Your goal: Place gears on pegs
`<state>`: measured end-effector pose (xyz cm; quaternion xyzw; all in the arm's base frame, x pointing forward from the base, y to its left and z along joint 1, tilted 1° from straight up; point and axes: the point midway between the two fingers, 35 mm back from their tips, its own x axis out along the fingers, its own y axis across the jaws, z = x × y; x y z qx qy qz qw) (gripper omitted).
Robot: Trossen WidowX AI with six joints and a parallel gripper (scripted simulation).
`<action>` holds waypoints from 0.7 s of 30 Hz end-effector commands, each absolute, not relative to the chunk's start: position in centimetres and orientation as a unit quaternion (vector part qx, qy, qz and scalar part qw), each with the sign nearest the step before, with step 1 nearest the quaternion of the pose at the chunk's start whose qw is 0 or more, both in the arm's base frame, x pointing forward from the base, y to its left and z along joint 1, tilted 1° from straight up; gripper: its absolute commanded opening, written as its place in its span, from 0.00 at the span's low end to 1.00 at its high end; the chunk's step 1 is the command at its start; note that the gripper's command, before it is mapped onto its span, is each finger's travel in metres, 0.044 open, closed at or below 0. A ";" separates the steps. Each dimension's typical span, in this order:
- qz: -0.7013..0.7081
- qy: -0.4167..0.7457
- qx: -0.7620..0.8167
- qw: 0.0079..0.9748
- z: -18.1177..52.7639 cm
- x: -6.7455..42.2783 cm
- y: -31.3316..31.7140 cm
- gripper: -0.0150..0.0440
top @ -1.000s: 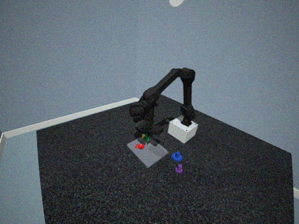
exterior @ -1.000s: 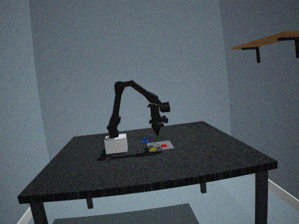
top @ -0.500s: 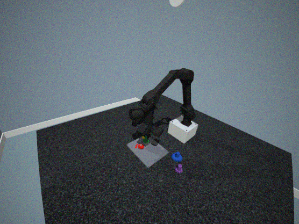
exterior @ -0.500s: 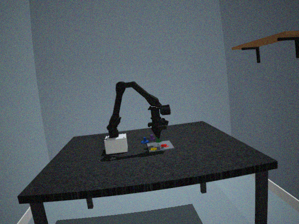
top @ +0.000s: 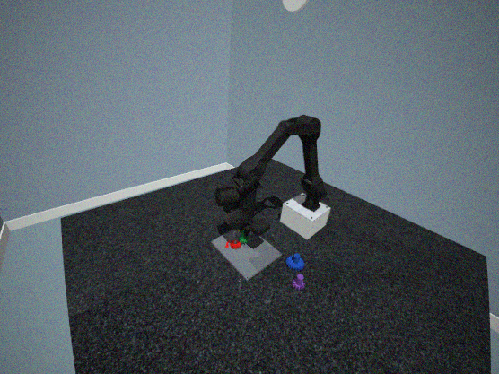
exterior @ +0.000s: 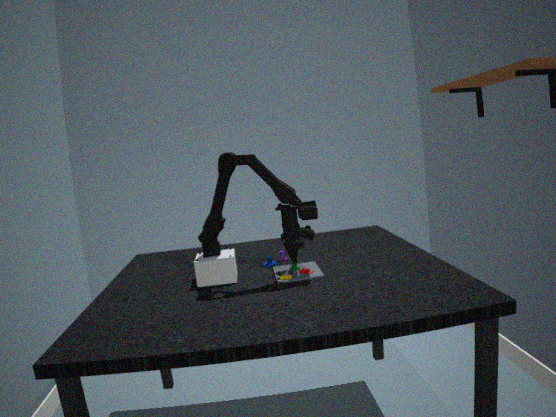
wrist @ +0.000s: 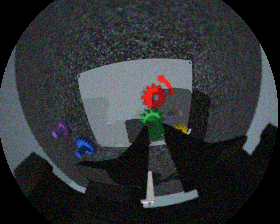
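My gripper (exterior: 294,264) (wrist: 154,127) is shut on the green gear (top: 243,239) (exterior: 294,269) (wrist: 151,118) and holds it low over the grey board (top: 247,270) (wrist: 117,80), right beside the red gear (top: 235,245) (exterior: 304,271) (wrist: 148,95). Whether the green gear sits flat on a peg cannot be told. The yellow gear (exterior: 285,277) (wrist: 181,129) is on the board, partly behind a finger in the wrist view and hidden in the top view. The blue gear (top: 295,262) (exterior: 269,261) (wrist: 84,146) and the purple gear (top: 299,282) (exterior: 283,256) (wrist: 60,130) stand on the table. Empty pegs are hard to make out.
The white base box (top: 305,222) (exterior: 216,270) of the arm stands beside the board. The red arrow (wrist: 166,82) is next to the red gear. The arm's shadow falls over part of the board. The dark table (top: 179,324) (exterior: 350,296) extends around everything.
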<state>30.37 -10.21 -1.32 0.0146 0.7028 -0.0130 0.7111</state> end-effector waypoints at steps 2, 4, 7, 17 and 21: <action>-0.052 0.702 0.053 0.708 -1.7 30.2 -10.2 0.25; -0.068 0.701 0.069 0.707 -1.7 30.2 -10.3 0.25; -0.071 0.700 0.072 0.706 -1.7 30.2 -10.3 0.25; -0.003 0.704 0.004 0.710 -1.8 30.2 -10.2 0.25; 0.033 0.703 -0.033 0.709 -1.9 30.2 -10.2 0.25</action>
